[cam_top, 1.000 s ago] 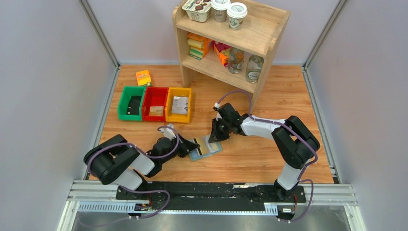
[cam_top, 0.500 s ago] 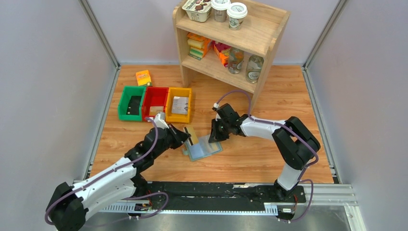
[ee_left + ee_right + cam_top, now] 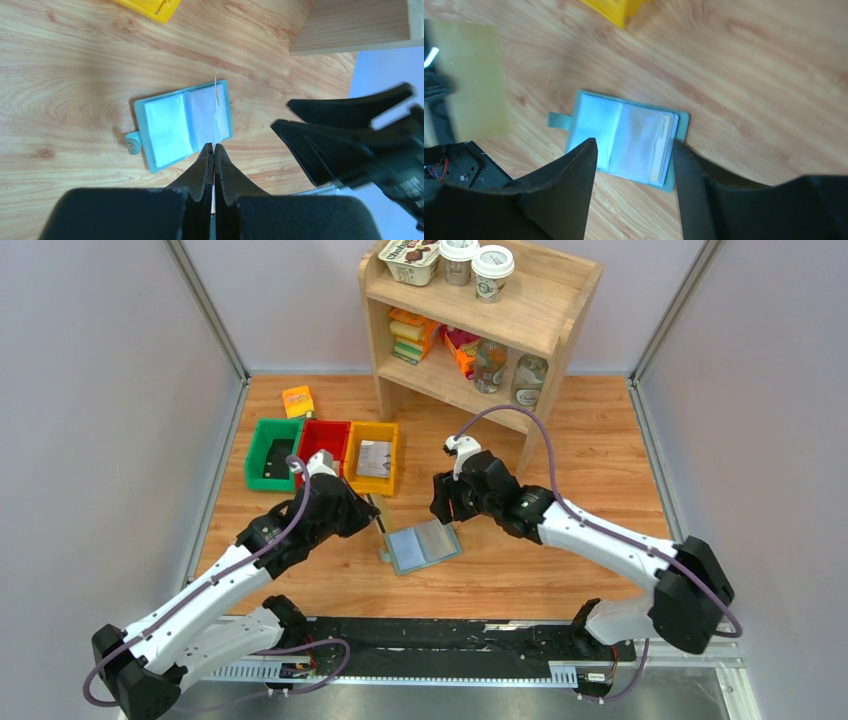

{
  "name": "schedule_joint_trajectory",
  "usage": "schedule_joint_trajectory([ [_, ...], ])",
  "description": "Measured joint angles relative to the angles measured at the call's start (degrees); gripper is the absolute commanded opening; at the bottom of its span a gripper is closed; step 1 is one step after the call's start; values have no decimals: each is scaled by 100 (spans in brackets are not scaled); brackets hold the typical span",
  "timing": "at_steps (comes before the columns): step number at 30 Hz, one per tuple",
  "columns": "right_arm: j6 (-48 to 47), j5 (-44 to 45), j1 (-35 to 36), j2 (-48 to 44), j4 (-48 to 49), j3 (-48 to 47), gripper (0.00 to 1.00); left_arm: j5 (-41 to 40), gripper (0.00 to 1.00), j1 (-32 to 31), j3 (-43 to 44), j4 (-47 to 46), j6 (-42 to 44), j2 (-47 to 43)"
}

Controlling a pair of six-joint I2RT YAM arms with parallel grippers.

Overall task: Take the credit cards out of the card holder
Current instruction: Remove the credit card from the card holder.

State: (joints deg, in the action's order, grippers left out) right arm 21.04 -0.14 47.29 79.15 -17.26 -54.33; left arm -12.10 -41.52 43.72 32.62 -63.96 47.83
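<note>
**Card holder**: laid open and flat at mid-desk, pocket panels facing up. In the top view its side tab is pointed to about 8 o'clock. A cream card is seen tucked in one pocket.

**Desk**: wood-grained.

**Left claw**: closed on a thin yellowish card, which is held off the desk at 10 o'clock of the holder.

**Right claw**: jaws spread with nothing gripped, held above the holder's 1 o'clock corner.

**Yellow bin**: placed at 11 o'clock of the holder.

**Wooden shelf**: placed at 12 o'clock.
</note>
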Motion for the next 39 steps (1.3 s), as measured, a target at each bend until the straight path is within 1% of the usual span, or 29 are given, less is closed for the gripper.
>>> schedule_joint_trajectory([
  [3,-525,380,387,-590,396,146,69,59,0,4,168,125,-103,96],
  [6,-1244,804,1097,-1237,968,535,70,155,0,4,278,232,-262,203],
  [8,-1665,1019,1530,-1480,1290,715,71,201,0,4,315,260,-378,251],
  [13,-2747,1812,2618,-1543,1886,866,71,354,0,9,577,319,-564,391],
  [17,-3508,2457,3202,-1276,2269,866,70,568,0,11,951,260,-647,601],
  [20,-4030,2927,3462,-938,2592,866,62,763,0,11,1012,179,-717,627],
  [24,-4544,3445,3530,-518,3056,866,46,962,0,13,1012,177,-831,632],
  [27,-4948,3803,3530,-214,3501,866,39,1095,0,15,1012,177,-911,632],
  [30,-5272,4059,3530,48,3895,861,22,1152,0,28,1012,184,-931,629],
  [33,-5519,4319,3530,278,4183,828,0,1113,0,55,1005,245,-925,627],
  [34,-5576,4391,3530,332,4260,813,0,1082,0,68,1001,254,-927,627],
  [36,-5626,4531,3530,400,4406,807,0,1049,6,81,988,273,-935,627],
  [37,-5628,4570,3530,404,4422,807,0,1045,11,81,988,256,-935,627],
  [38,-5619,4610,3526,404,4426,800,0,1051,14,79,986,229,-938,627],
  [39,-5600,4629,3512,404,4413,785,0,1051,23,79,984,208,-922,621],
])
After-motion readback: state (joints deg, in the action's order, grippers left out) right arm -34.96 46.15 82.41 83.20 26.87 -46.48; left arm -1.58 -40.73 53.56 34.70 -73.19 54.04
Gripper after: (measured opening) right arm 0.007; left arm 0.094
